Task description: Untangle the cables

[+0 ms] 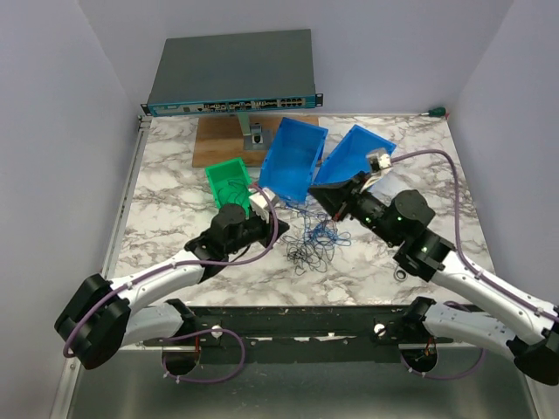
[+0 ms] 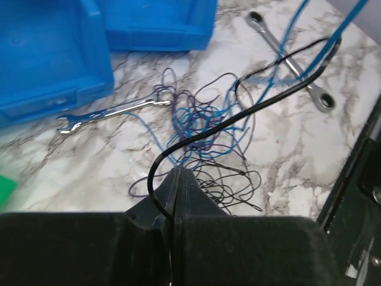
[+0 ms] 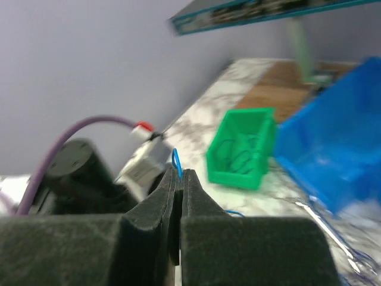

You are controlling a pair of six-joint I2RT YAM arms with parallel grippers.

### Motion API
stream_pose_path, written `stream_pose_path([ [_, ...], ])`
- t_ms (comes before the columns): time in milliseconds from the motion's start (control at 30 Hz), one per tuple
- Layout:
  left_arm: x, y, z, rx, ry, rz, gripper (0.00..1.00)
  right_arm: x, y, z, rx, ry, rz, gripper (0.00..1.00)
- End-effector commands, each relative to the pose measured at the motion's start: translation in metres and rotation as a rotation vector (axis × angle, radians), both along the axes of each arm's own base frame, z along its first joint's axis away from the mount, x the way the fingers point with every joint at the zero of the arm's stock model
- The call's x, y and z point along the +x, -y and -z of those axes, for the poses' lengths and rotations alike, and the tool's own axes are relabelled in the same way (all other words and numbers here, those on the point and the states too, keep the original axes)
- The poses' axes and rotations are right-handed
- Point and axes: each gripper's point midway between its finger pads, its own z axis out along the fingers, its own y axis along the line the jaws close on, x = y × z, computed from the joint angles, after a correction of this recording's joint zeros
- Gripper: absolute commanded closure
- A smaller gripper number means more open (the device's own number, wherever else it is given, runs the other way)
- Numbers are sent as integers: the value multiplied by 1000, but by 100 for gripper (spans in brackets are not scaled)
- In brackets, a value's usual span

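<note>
**A:** Where are the cables sitting?

**B:** They are lying as a loose blue and black scribble on the marble surface, just in front of the big blue bin.

**A:** Is anything crowding them?

**B:** An open-end wrench is lying in front of that bin, with its head touching the edge of the tangle. A ratchet wrench is lying farther from the bin, on the far side of the tangle, and blue strands are crossing over it.

**A:** And the containers?

**B:** A green bin is standing just to the left of the blue bin, and dark wire loops are lying inside it. A second blue bin is leaning just to its right. Both blue bins look empty. A wooden board and a network switch are sitting behind the blue bin.

**A:** What are the jaws doing?

**B:** On the left gripper, the jaws are pressing fully together on a black wire. That wire is arching up from the tips and passing over the tangle. On the right gripper, the jaws are also pressing together, pinching a thin blue wire. A small loop of it is poking up above the tips. Taut blue strands are rising from the tangle, off the surface.
</note>
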Motion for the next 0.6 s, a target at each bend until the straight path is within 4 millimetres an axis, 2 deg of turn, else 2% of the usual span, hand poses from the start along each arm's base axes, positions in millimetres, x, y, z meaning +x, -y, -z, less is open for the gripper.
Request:
stream_pose_path([
  [0, 31, -34, 13, 63, -60, -272, 100, 45, 96, -16, 46, -84, 572, 99],
  [100, 46, -67, 21, 62, -102, -444, 100, 44, 173, -37, 84, -80, 915, 99],
  [167, 54, -96, 26, 71, -138, -595, 100, 33, 208, -57, 114, -50, 1032, 99],
  [233, 59, -125, 29, 78, -145, -735, 100, 20, 234, -78, 156, -23, 1096, 99],
  [333, 59, -156, 27, 64, -133, -885, 100, 5, 259, -105, 196, 8, 1144, 99],
  [467, 54, -191, 21, 45, -122, -1071, 100, -6, 279, -127, 214, 26, 1195, 99],
  [533, 51, -197, 14, 25, -96, -1088, 100, -9, 283, -134, 216, 35, 1201, 99],
  [567, 50, -193, 12, 16, -81, -1056, 100, -9, 281, -138, 219, 44, 1186, 99],
])
